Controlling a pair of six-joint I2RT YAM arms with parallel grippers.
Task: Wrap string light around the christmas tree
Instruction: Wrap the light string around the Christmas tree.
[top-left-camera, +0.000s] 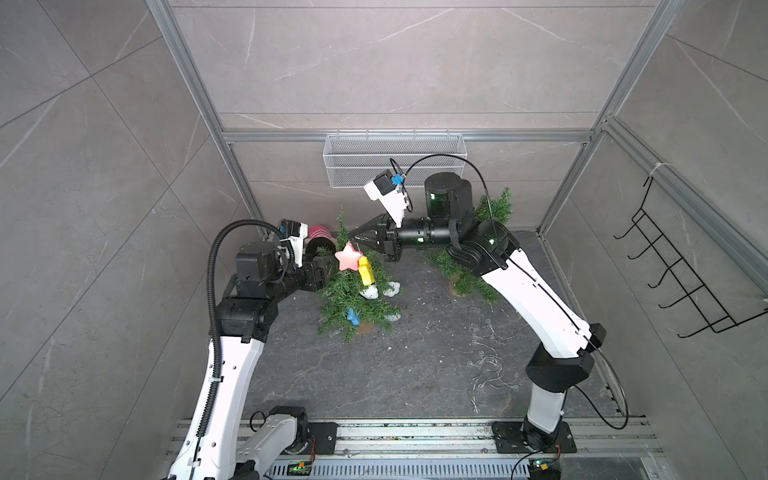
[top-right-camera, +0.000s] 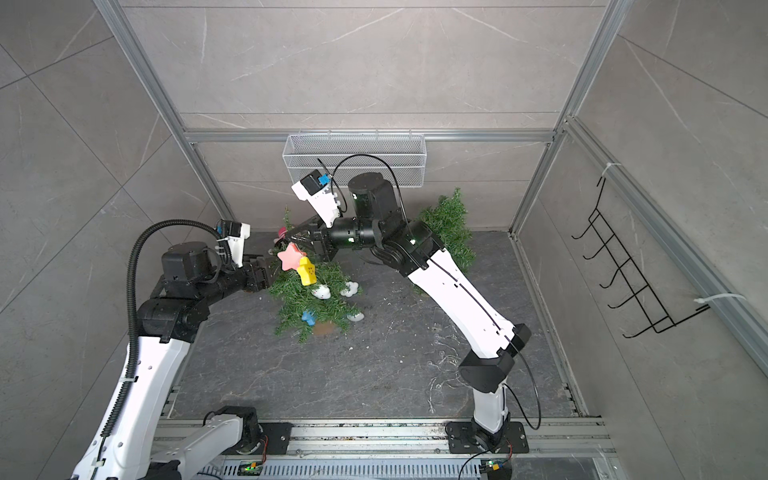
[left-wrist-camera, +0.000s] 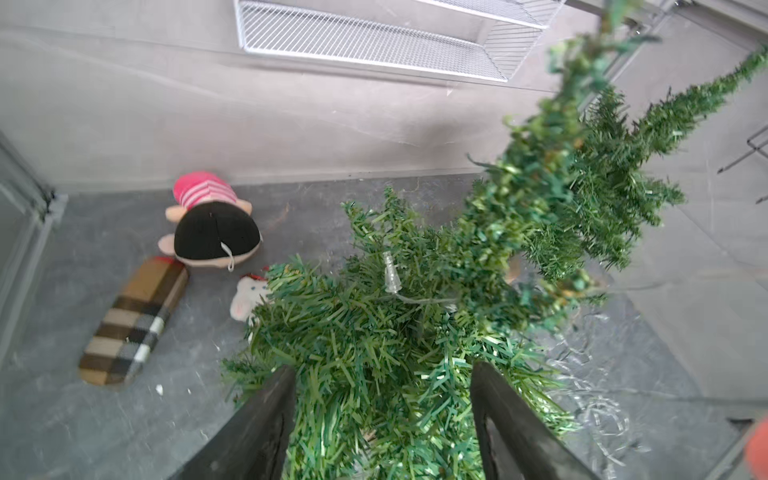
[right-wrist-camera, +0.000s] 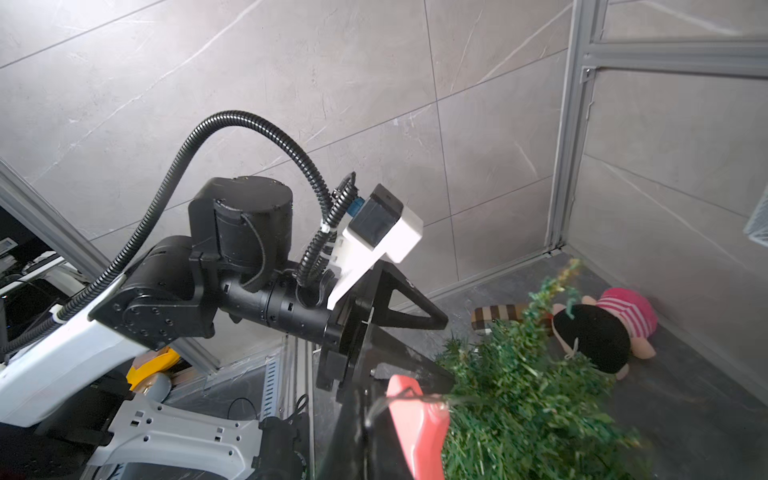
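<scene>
The small green christmas tree (top-left-camera: 353, 297) leans at mid-floor, hung with a pink star (top-left-camera: 348, 257), a yellow star and white clouds. A clear bulb of the string light (left-wrist-camera: 391, 275) rests in its branches, and the remaining string lies in a loose heap (top-left-camera: 490, 370) on the floor to the right. My left gripper (left-wrist-camera: 382, 374) is open, its fingers (left-wrist-camera: 266, 424) on either side of the foliage on the tree's left. From the right, my right gripper (right-wrist-camera: 370, 415) meets the treetop beside the pink star, shut on a thin clear strand of the string light.
A second green tree (top-left-camera: 494, 208) stands behind my right arm. A plush doll (left-wrist-camera: 212, 224), a plaid sock (left-wrist-camera: 133, 324) and a small white plush (left-wrist-camera: 245, 299) lie behind the tree on the left. A white mesh basket (top-left-camera: 395, 160) hangs on the rear wall, a black wire rack (top-left-camera: 685, 274) on the right wall.
</scene>
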